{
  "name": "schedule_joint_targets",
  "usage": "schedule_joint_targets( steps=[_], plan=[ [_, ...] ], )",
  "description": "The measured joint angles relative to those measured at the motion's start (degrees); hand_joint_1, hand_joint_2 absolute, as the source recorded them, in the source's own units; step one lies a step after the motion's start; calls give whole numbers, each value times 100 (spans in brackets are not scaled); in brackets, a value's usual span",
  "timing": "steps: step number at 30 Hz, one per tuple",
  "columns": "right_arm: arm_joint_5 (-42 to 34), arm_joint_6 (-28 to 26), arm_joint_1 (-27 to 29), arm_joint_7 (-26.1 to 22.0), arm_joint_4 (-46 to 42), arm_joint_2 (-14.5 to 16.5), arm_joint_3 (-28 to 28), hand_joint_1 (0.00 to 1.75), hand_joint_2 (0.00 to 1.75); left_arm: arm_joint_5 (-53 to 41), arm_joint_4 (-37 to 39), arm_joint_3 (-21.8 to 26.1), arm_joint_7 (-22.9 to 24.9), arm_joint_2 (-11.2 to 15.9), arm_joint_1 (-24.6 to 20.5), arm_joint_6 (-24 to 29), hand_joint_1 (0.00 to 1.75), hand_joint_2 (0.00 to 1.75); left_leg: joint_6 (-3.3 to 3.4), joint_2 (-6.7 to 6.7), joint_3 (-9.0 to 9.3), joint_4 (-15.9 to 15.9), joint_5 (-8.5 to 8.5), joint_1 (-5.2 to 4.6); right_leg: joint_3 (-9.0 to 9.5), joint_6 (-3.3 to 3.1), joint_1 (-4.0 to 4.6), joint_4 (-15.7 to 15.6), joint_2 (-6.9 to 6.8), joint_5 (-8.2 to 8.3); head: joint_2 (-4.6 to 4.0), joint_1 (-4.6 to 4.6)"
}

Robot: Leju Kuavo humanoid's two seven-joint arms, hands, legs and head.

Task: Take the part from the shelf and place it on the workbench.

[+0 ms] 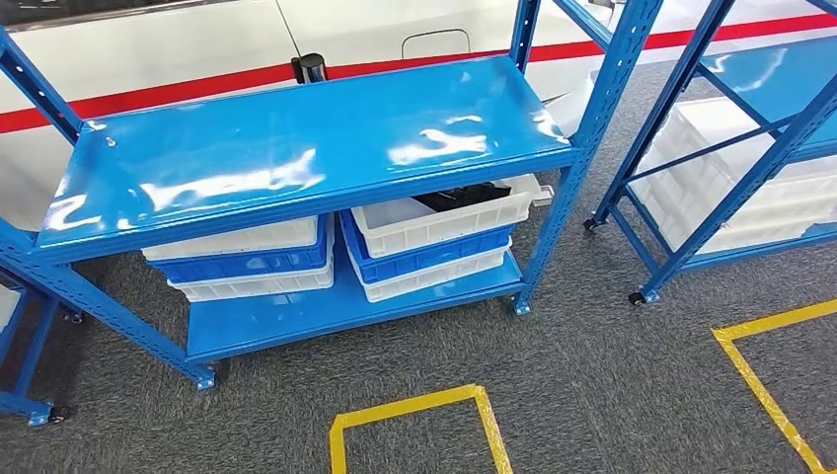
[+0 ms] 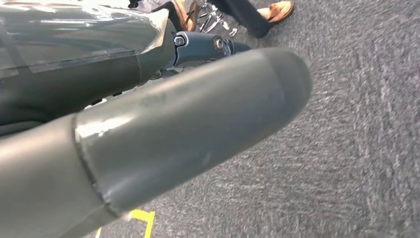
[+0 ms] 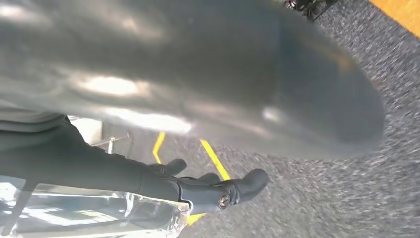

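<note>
Ahead, the blue shelf [image 1: 296,148] stood on grey carpet [image 1: 592,395], its lower tier stacked with bins. A dark part [image 1: 462,196] lay in the top white bin [image 1: 444,219], well apart from both hands. Left hand [image 2: 198,49] and right hand [image 3: 208,191] hung over the carpet, fingers extended, holding nothing.

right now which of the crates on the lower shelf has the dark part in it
The top white crate of the right-hand stack: dark parts lie in it. The left stack's top white crate shows nothing inside.

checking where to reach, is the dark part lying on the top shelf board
No, the dark part lies in a white bin under the top shelf board.
</note>
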Motion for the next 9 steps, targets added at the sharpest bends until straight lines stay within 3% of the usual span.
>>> schedule_joint_targets(
  steps=[1,3,5,6,7,9],
  plan=[
    [-1,-19,1,-11,0,5,-5,0,0,-4,0,0,-4,2,0,0,0,0,-25,129,-64,138,-89,-1,6,-38,-13,-10,-50,8,0,-17],
    [0,-48,15,-36,1,10,-23,0,0,-16,0,0,-19,3,-14,0,0,0,-69,416,-369,776,-431,-1,12,-95,-2,-16,-166,-3,0,-49],
    [-1,-68,33,-64,1,5,-60,0,0,-27,0,0,-31,6,-17,-3,0,0,-99,494,-740,1499,-701,12,16,-127,19,-15,-309,-22,0,-62],
    [-2,-75,35,-80,1,3,-78,0,0,-30,0,1,-34,7,-9,-5,0,0,-103,512,-807,1609,-684,16,22,-136,25,-14,-375,-31,0,-65],
    [-2,-83,33,-92,1,2,-91,0,0,-31,0,1,-37,8,-1,-7,0,0,-97,538,-756,1491,-562,18,33,-144,28,-14,-438,-39,0,-65],
    [-3,-90,26,-107,1,7,-105,0,0,-32,0,2,-40,13,4,-9,0,0,-69,621,-485,949,-250,15,61,-149,32,-15,-522,-56,0,-67]
  ],
)
